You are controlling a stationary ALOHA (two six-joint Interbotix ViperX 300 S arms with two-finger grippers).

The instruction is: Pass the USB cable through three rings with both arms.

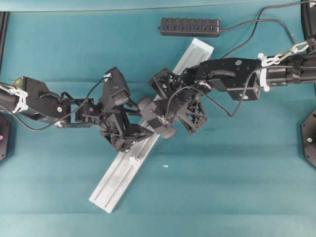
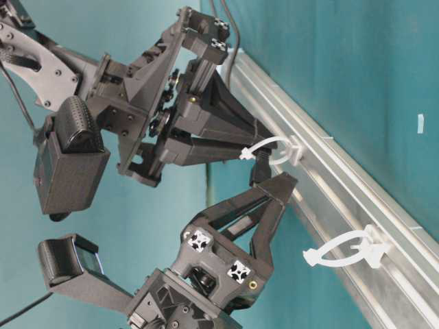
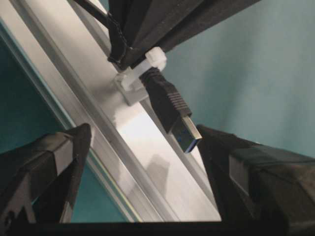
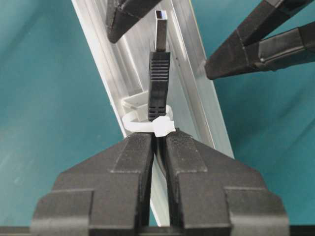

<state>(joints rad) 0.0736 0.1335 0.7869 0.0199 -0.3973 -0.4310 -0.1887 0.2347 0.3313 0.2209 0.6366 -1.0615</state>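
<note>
The USB cable's black plug (image 4: 159, 73) pokes through one whitish ring (image 4: 147, 125) on the silver rail (image 4: 106, 59). My right gripper (image 4: 158, 140) is shut on the cable just behind that ring. Beyond it, my left gripper (image 3: 147, 162) is open, its fingers (image 3: 256, 172) straddling the rail. The plug's blue-lined metal tip (image 3: 187, 137) hangs between them, close to the right-hand finger, with no contact visible. A second ring (image 2: 346, 250) stands further along the rail with nothing in it. The overhead view shows that ring (image 1: 133, 160) below both grippers; the threaded ring is hidden under the arms.
The black multi-port hub (image 1: 190, 25) lies at the back, beyond the rail's far end (image 1: 200, 49), with the cable (image 1: 247, 27) running right from it. The rail lies diagonally on the teal cloth. A tiny white fleck (image 1: 165, 166) sits right of the rail.
</note>
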